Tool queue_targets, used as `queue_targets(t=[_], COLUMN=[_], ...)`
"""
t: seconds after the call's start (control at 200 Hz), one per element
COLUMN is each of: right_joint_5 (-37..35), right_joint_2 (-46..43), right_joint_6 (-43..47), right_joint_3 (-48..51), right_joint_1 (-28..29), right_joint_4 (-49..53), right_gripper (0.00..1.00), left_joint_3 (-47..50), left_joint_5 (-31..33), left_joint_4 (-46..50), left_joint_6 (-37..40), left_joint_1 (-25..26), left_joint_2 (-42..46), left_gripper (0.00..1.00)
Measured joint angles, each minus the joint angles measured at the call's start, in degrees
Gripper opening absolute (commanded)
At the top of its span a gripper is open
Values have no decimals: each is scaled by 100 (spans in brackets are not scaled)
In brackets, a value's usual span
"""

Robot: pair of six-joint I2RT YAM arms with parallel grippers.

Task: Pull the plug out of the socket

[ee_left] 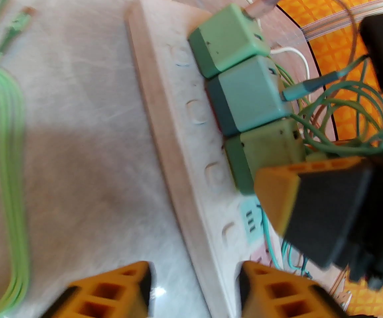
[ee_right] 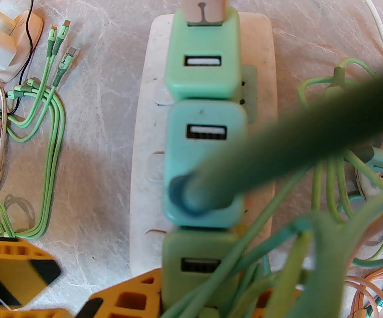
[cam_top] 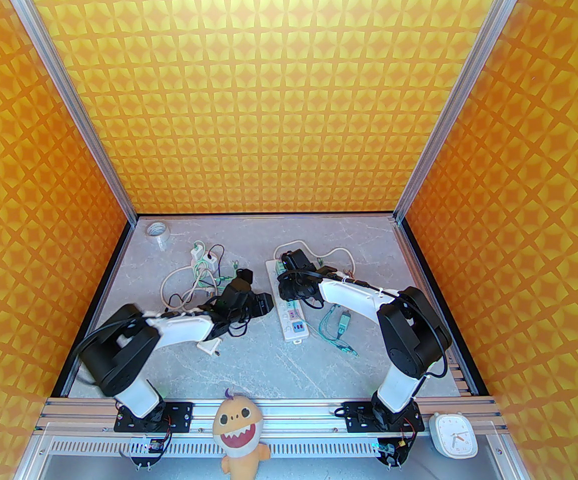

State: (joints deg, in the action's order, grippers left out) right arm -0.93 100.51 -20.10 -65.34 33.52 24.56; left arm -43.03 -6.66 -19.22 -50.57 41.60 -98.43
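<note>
The socket (cam_top: 295, 324) is a long white power strip lying lengthwise on the grey table, also seen in the left wrist view (ee_left: 174, 111) and the right wrist view (ee_right: 145, 151). Three cube plugs stand in a row on its far half. My right gripper (cam_top: 289, 263) reaches down over them and is shut on the nearest green plug (ee_right: 194, 260), its orange finger (ee_left: 277, 194) pressed against that plug's side (ee_left: 267, 144). My left gripper (cam_top: 263, 304) sits at the strip's left side. Its orange fingers (ee_left: 111, 293) stand apart, the strip's edge between them.
Green and orange cables (ee_right: 344, 177) tangle to the right of the strip. A white adapter with more cables (cam_top: 201, 260) lies back left, and a tape roll (cam_top: 158, 231) sits in the far left corner. A loose white plug (cam_top: 208, 350) rests under the left arm.
</note>
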Motion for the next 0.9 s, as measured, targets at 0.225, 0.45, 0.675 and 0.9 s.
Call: queue_targets(t=[0.225, 0.45, 0.675, 0.9], right_joint_5=[0, -4, -52, -179], right_joint_2=[0, 0, 0, 0], right_joint_6=[-11, -20, -20, -13], right_joint_3=[0, 0, 0, -20], right_joint_1=[0, -15, -28, -35], right_joint_4=[0, 0, 0, 33], right_gripper=[30, 30, 31, 30], left_joint_3=[-269, -431, -623, -708], left_joint_5=[-306, -435, -531, -535], left_joint_4=[-385, -590, -549, -411], left_joint_6=[-170, -269, -345, -361], left_joint_1=[-11, -11, -11, -15], left_joint_2=[-662, -911, -1069, -1071], left_gripper=[38, 32, 22, 21])
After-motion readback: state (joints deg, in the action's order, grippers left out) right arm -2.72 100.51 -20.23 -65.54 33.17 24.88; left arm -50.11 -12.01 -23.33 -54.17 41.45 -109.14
